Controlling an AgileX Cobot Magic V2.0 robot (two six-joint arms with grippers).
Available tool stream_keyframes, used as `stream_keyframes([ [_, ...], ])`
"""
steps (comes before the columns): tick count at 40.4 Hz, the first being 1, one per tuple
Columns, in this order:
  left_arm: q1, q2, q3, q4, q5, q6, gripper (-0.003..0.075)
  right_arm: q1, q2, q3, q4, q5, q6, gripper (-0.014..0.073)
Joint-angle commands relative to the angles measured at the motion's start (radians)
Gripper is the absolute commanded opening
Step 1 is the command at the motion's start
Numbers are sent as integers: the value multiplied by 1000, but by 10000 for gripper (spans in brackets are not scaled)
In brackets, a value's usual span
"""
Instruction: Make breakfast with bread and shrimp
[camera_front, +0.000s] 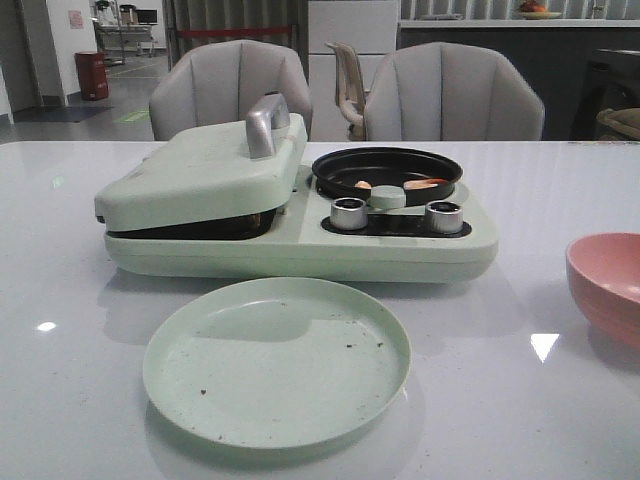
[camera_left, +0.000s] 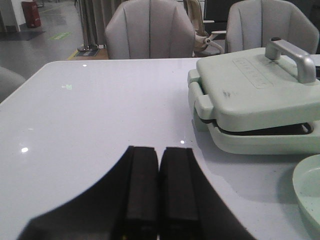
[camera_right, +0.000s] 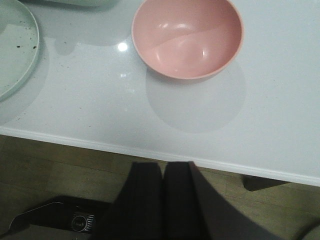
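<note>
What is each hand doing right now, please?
Left hand: closed, holding nothing, over the table.
Right hand: closed, holding nothing, beyond the table's edge near the pink bowl.

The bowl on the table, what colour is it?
Pink, inside and out. The bowl shows best in the right wrist view, seen from above.

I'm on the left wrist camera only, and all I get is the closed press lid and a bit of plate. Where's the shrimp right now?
Observer: Two shrimp pieces lie in the round black pan on the right half of the breakfast maker.
Operator: Any bowl nearby?
Observer: Yes, a pink bowl sits on the table's front right, with nothing in it.
Operator: And the right gripper?
Observer: The right gripper is shut and hangs past the table edge, over the floor.
</note>
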Motion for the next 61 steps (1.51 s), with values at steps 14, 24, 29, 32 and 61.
stream_keyframes([
  [14, -2, -149, 6, -8, -120, 0, 112, -1, 5, -27, 1, -53, 0, 35],
  [24, 4, -148, 6, 2, -117, 0, 112, -1, 5, -27, 2, -52, 0, 35],
  [29, 4, -148, 6, 0, -119, 0, 112, -1, 5, -27, 2, -52, 0, 35],
  [32, 7, -150, 6, 2, -119, -12, 112, -1, 5, -27, 2, -52, 0, 35],
  [61, 42, -150, 6, 214, -100, -219, 112, -1, 5, -27, 2, -52, 0, 35],
])
